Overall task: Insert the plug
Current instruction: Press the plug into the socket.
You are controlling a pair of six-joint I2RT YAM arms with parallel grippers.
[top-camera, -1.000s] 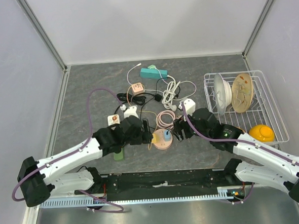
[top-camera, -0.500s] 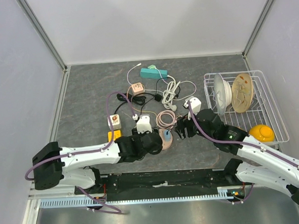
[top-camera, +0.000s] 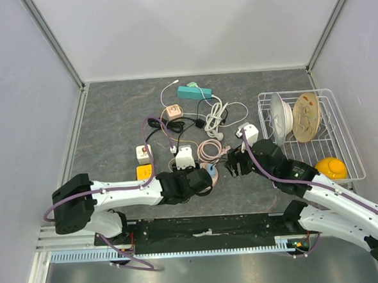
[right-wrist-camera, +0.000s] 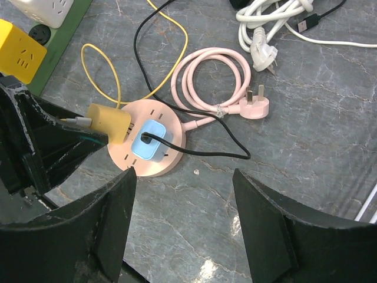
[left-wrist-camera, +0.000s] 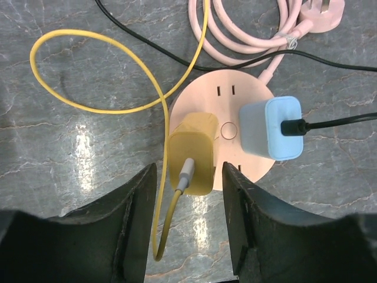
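A round pink socket (left-wrist-camera: 224, 127) lies on the grey table. A yellow plug (left-wrist-camera: 191, 153) with a yellow cable sits on its left part, and a blue plug (left-wrist-camera: 271, 135) with a black cable sits on its right part. My left gripper (left-wrist-camera: 189, 177) is open, one finger on each side of the yellow plug's near end, not touching it. My right gripper (right-wrist-camera: 184, 194) is open and empty, hovering just right of the socket (right-wrist-camera: 153, 144). In the top view the socket (top-camera: 211, 172) lies between the left gripper (top-camera: 201, 179) and the right gripper (top-camera: 232, 164).
A coiled pink cable (top-camera: 209, 148) with a three-pin plug (right-wrist-camera: 256, 106) lies behind the socket. Yellow (top-camera: 144, 172) and white (top-camera: 143, 152) cube adapters sit left. A white cable bundle (top-camera: 216, 114) and teal strip (top-camera: 194, 92) lie farther back. A wire dish rack (top-camera: 354, 163) stands at the right.
My left arm has swung right and round to the near side of the socket, and its jaws now stand open around the yellow plug. My right gripper has drawn back slightly to the right.
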